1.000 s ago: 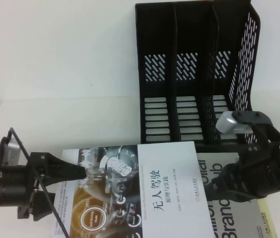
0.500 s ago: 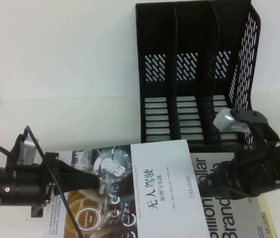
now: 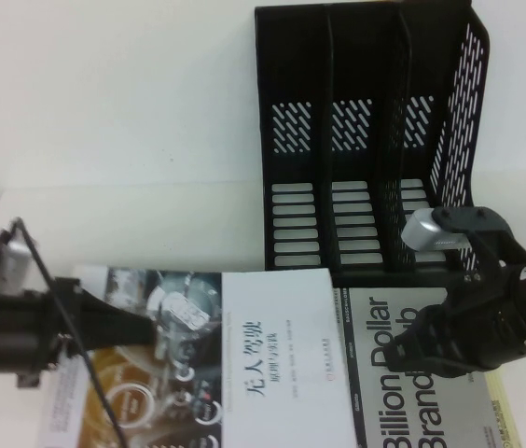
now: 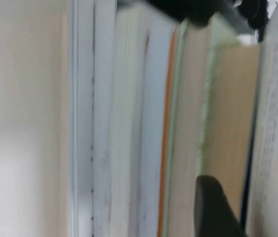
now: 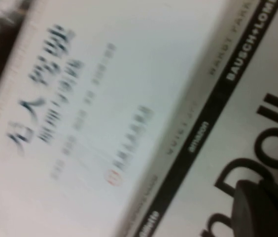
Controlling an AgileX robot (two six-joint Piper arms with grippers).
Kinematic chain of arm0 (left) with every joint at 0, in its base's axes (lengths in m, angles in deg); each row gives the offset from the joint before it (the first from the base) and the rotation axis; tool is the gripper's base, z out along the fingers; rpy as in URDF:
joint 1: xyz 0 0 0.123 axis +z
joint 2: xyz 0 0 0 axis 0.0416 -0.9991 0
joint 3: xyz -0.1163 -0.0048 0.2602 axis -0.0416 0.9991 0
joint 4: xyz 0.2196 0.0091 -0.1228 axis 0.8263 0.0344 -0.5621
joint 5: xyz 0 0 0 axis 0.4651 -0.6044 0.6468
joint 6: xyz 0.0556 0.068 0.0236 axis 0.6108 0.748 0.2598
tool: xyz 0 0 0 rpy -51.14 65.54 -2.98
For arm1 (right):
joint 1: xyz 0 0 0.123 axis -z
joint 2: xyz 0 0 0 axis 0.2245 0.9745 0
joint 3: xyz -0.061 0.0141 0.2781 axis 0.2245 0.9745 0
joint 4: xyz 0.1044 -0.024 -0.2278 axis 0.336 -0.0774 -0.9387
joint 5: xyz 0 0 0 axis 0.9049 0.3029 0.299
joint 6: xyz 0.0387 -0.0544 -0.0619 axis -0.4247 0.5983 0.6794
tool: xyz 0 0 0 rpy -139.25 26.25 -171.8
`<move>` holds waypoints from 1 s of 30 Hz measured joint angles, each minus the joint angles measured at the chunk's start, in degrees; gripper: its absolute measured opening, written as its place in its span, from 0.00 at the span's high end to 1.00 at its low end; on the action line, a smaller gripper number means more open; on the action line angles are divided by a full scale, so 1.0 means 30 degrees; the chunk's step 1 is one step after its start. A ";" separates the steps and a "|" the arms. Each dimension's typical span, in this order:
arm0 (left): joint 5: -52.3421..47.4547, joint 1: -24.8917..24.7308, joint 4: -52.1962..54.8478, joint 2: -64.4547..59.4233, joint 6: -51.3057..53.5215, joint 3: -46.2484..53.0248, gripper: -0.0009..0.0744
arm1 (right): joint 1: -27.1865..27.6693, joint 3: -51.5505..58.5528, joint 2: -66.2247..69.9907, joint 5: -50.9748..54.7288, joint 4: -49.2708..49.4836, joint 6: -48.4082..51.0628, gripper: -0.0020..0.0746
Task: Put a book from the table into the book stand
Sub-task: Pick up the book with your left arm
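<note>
High view: the book [image 3: 244, 359] lay flat on a stack of books, partly on top of the Billion Dollar book [image 3: 431, 383], in front of the empty book stand [image 3: 366, 140]. The left gripper [image 3: 137, 327] seemed clamped on its left edge, and the right gripper [image 3: 412, 359] hung over the other book; it held nothing.

Left wrist view: page edges [image 4: 144, 123] filled the picture, so that thin grip might slip.

Right wrist view: the white cover [image 5: 99, 98] showed; the book could flop if lifted from one side.
</note>
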 joint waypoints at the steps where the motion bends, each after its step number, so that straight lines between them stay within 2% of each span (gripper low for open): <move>1: 0.0009 0.0238 0.0167 0.0459 -0.0075 -0.0174 0.61 | -0.0004 -0.0009 -0.0054 0.0000 -0.0384 -0.0263 0.98; 7: 0.0003 0.0551 0.1126 0.2793 -0.2177 -0.1621 0.61 | -0.0076 -0.0158 -0.0254 0.0035 -0.1994 -0.1169 0.98; 14: -0.0346 0.0551 0.2096 0.3560 -0.5082 -0.4577 0.60 | -0.0115 -0.0082 -0.1073 0.0208 -0.3647 -0.1231 0.98; 20: -0.0747 0.0512 0.4513 0.3560 -0.7242 -0.8256 0.60 | -0.0080 -0.0208 -0.3100 0.1219 -0.7273 -0.1859 0.98; 25: -0.1072 -0.0539 0.8090 0.3560 -0.9856 -1.1856 0.61 | -0.0080 -0.0411 -0.4897 0.1357 -0.9306 -0.2937 0.98; 28: -0.1483 -0.1592 0.9888 0.3560 -1.1080 -1.3466 0.84 | -0.0080 -0.0411 -0.5609 0.1288 -1.0176 -0.3509 0.98; 30: -0.1483 -0.2200 1.0631 0.3572 -1.1371 -1.3857 0.86 | -0.0080 -0.0411 -0.5797 0.1163 -1.0405 -0.3624 0.98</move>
